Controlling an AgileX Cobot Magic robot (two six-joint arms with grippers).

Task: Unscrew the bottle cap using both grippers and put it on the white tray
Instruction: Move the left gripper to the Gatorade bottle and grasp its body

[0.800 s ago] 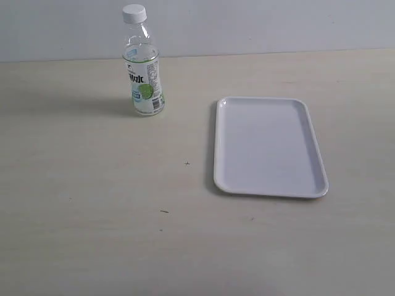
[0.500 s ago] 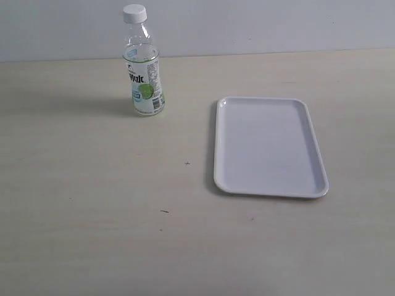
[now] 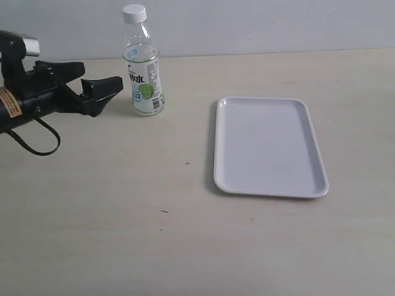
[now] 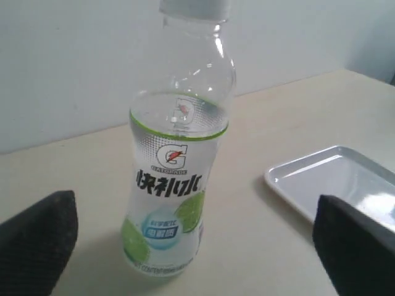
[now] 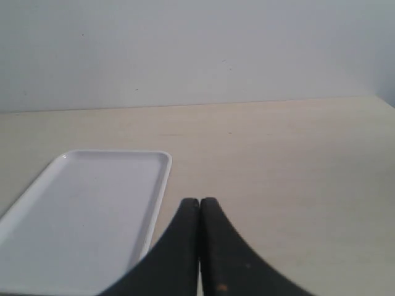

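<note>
broadly, pale table under everything, with a plain light wall behind it.

next in size, white tray, lying flat on the right half of the exterior view, long side running away from the camera, nothing on it. caught again as one corner past the bottle from the left wrist camera, and as a wide slab ahead of the right gripper from the right wrist camera.

then black arm, reaching in from the left edge of the exterior view, a loop of cable hanging under it. at its end, left gripper, pointed at the bottle. jaws spread wide, clamped on nothing. fingers dark at both sides of the left wrist view, bottle framed between and beyond them, no contact. nearer fingertip in the exterior view just short of the label.

right gripper, visible only from its own wrist camera. two black fingers pressed together along their length, holding nothing, above bare table near the tray's rim.

bottle, clear plastic, standing upright on the table near the far wall, left of middle, well apart from the tray. white-and-green label with a lime and dark lettering around its lower half.

bottle cap, white and round, seated on the bottle's neck, not on the tray, touched by neither gripper. only its lower edge visible from the left wrist camera.

smallest of all, a few dark specks scattered on the table between bottle and tray and nearer the camera.
</note>
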